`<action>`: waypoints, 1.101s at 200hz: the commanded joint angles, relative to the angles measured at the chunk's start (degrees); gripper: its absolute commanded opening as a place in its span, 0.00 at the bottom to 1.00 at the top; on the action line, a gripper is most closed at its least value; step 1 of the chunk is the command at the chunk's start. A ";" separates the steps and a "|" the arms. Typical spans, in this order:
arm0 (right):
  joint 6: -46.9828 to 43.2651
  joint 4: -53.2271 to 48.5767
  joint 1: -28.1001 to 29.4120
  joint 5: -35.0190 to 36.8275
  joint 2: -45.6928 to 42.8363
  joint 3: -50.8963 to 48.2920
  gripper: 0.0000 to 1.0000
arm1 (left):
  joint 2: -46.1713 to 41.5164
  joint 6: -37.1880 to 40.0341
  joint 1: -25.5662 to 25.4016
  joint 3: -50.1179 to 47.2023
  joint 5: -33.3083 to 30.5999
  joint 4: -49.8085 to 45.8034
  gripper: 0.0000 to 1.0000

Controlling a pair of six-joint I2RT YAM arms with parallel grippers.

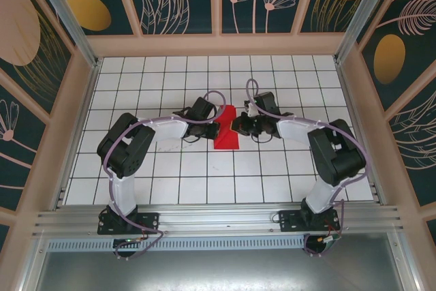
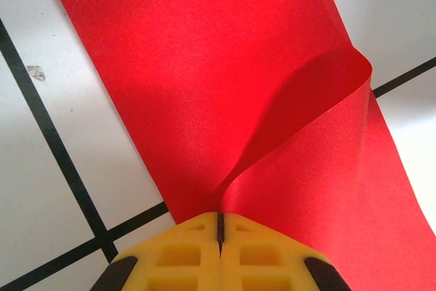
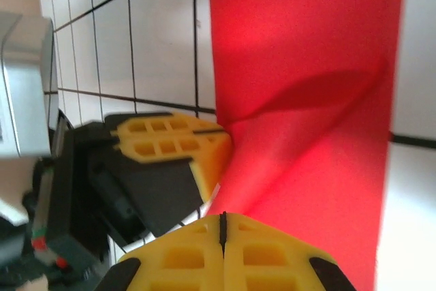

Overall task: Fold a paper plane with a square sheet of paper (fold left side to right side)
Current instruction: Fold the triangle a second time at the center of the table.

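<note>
The square sheet of paper (image 1: 225, 134) is bright red and lies as a narrow strip on the white grid table (image 1: 170, 168). My left gripper (image 1: 216, 120) is shut on the sheet's edge. In the left wrist view that edge comes out of the closed yellow jaws (image 2: 220, 217) and a flap (image 2: 320, 100) curls up off the sheet. My right gripper (image 1: 238, 126) is shut at the strip's right side. Its tips (image 3: 223, 217) hover above the paper (image 3: 306, 189), close to the left gripper's fingers (image 3: 174, 138). No paper shows edge-on in its jaw slit.
Both arms reach in toward the table's middle and their wrists nearly meet over the sheet. Wooden walls (image 1: 88, 80) ring the grid, and a metal rail (image 1: 218, 219) runs along the near edge.
</note>
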 commanded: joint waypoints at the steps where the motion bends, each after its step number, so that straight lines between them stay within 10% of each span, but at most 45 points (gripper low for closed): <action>1: 1.55 2.83 0.87 -0.96 4.22 4.21 0.03 | 2.22 1.14 0.14 -1.67 0.74 -1.58 0.00; 220: -3.35 -7.77 2.90 3.71 12.64 10.11 0.02 | 1.30 0.98 0.14 -1.93 0.68 -1.37 0.00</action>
